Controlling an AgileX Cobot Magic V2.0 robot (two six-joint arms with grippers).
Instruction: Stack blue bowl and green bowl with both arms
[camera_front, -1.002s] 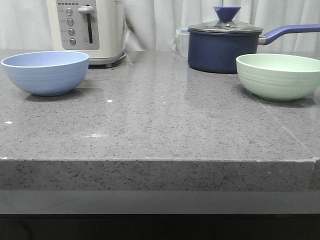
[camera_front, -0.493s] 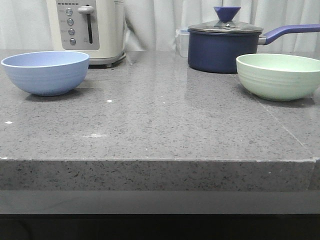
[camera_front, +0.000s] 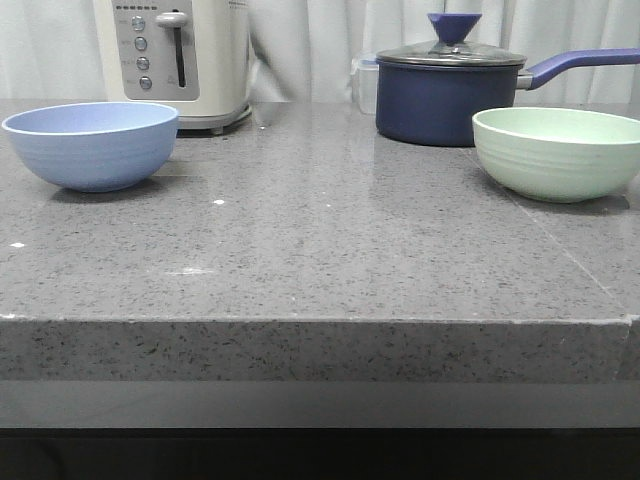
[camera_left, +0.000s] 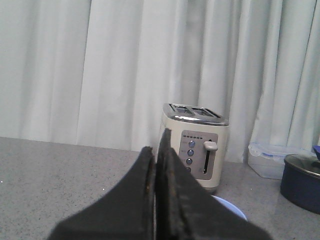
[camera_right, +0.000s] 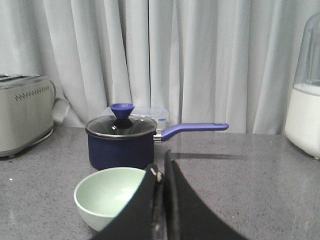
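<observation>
We see a grey counter (camera_front: 300, 250) with a toaster (camera_front: 175, 55) at the back. The blue bowl (camera_front: 90, 145) sits just in front of the toaster; the green bowl (camera_front: 555, 152) rests well to the toaster's right, beside a navy saucepan (camera_front: 445, 95). Nothing is stacked yet. Our left claw (camera_left: 159, 165) and right claw (camera_right: 162, 172) both have fingers pressed together, empty, each apparently lined up toward its own bowl.

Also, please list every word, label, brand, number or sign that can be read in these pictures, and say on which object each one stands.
No text can be read anywhere.
toaster: its grey control panel has tiny marks above and beside the round buttons, too small and blurred to read.
blue bowl, green bowl, saucepan: no markings visible.
</observation>
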